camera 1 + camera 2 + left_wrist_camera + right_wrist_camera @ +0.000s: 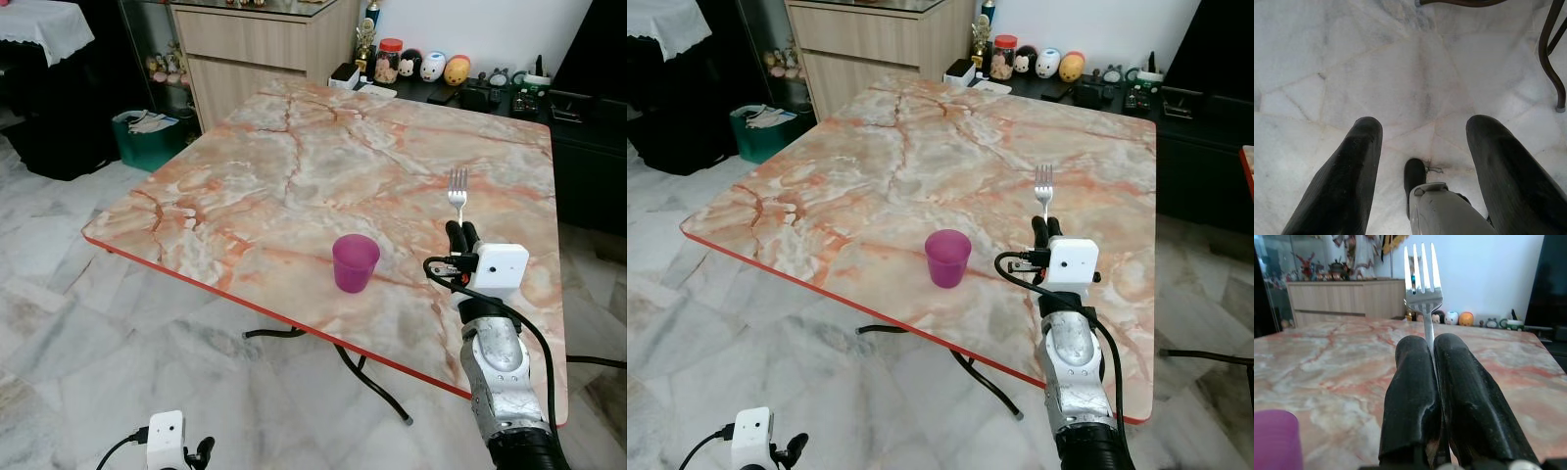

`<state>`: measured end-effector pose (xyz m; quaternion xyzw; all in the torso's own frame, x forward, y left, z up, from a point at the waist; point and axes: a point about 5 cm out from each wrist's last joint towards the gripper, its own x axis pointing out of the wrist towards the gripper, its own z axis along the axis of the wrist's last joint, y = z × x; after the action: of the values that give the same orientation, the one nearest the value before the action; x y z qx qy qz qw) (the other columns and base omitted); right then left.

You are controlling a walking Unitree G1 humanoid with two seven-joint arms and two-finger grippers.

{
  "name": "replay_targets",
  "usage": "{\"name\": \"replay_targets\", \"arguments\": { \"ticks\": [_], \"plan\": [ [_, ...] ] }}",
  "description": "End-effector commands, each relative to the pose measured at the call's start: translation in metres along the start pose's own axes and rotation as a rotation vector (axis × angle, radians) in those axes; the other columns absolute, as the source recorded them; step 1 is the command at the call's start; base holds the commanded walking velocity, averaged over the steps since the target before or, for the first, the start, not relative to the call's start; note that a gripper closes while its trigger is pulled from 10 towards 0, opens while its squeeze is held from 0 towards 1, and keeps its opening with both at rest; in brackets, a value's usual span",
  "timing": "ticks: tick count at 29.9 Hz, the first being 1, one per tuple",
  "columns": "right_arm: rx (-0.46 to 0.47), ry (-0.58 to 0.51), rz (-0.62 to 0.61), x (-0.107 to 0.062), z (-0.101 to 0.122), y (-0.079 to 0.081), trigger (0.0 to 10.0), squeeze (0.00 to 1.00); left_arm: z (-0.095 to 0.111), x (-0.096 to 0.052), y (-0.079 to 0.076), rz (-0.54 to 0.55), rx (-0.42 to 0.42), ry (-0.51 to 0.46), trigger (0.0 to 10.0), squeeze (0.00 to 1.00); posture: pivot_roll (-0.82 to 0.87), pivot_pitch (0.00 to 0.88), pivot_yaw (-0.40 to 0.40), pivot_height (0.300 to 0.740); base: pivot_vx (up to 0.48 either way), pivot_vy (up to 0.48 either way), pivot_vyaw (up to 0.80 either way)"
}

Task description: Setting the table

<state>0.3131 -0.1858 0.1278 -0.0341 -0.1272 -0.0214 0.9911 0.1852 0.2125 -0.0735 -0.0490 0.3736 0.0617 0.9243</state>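
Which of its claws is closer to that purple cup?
Right. The right gripper, clamping a fork, is above the table beside the purple cup; the left gripper hangs low by the floor.

- We count one fork (458, 188), pinched between our right gripper (461, 233) fingers
- We see one purple cup (355, 262) on one marble table (294, 166)
- We have two grippers, with our left gripper (1420, 147) spread above the floor

The pink-veined marble table (294, 166) is seen from above its near edge by both head views, facing forward and down. The white marble floor (1376, 73) is viewed closely from the left wrist; the tabletop is skimmed from the right wrist toward its far edge.
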Motion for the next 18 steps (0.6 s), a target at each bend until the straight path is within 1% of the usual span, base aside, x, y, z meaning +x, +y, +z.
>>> {"name": "replay_targets", "arguments": {
  "ticks": [1,4,10,11,13,18],
  "plan": [
    [0.01,-0.029,0.007,0.001,0.006,0.003,10.0,0.0,-0.003,-0.001,0.001,0.003,0.004,0.004,10.0,0.0,-0.06,0.0,0.006,0.74,0.0,0.0,0.0],
    [0.022,-0.045,0.015,0.006,0.01,0.007,10.0,0.0,-0.001,0.0,0.0,-0.003,0.011,-0.002,10.0,0.0,-0.06,0.0,0.006,0.74,0.0,0.0,0.0],
    [0.029,-0.055,0.002,0.013,0.014,0.004,10.0,0.0,0.003,0.001,-0.001,-0.009,0.018,-0.016,10.0,0.0,-0.06,0.0,0.004,0.74,0.0,-0.261,0.0],
    [0.014,-0.057,-0.005,0.014,0.014,0.003,10.0,0.0,0.003,0.001,-0.001,-0.01,0.017,-0.018,10.0,0.0,-0.06,0.0,0.004,0.74,0.0,-0.311,0.0],
    [0.029,-0.05,-0.009,0.015,0.014,0.003,10.0,0.0,0.003,0.001,-0.001,-0.01,0.018,-0.017,10.0,0.0,-0.07,0.0,0.004,0.74,0.0,-0.328,0.0],
    [0.023,-0.033,-0.014,0.014,0.011,0.003,10.0,0.0,0.003,0.001,-0.002,-0.012,0.016,-0.019,10.0,0.0,-0.07,0.0,0.006,0.74,0.0,-0.34,-0.72]
  ]
}}
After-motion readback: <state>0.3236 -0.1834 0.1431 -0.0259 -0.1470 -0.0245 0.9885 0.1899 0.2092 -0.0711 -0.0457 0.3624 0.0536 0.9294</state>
